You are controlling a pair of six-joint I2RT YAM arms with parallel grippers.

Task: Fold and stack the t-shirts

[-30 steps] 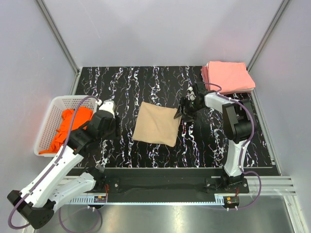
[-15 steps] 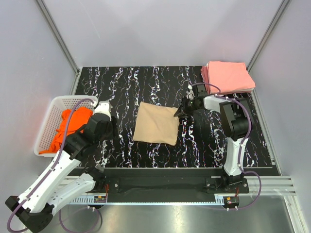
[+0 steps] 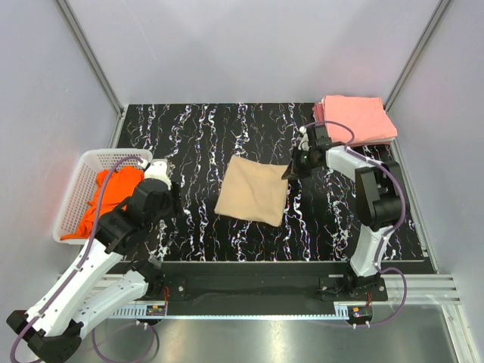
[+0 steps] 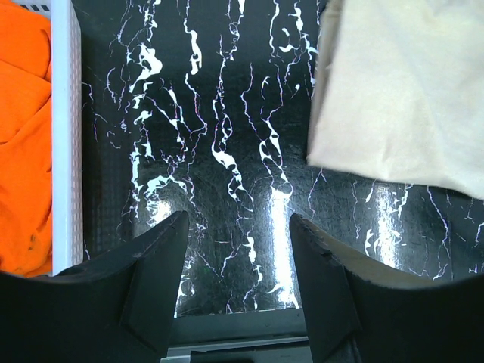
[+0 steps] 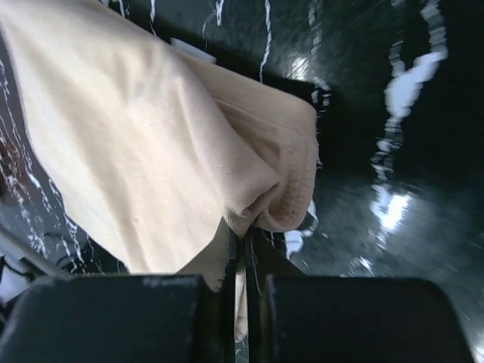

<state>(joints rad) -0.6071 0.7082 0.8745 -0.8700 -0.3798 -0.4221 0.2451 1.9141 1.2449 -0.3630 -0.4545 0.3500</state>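
One tan t-shirt [image 3: 252,190], judged soft, light and limp: my right gripper [image 3: 289,172] pinches its two-o'clock corner, my left gripper [image 4: 238,227] stands spread, empty.

Can see the tan t-shirt [image 5: 151,151] corner inside the right hand [image 5: 243,253]; cannot resolve blurred surface [image 5: 393,174] beside that t-shirt.

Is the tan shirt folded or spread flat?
Folded: the tan shirt is a compact square with no sleeves showing; layered edges show in the right wrist view.
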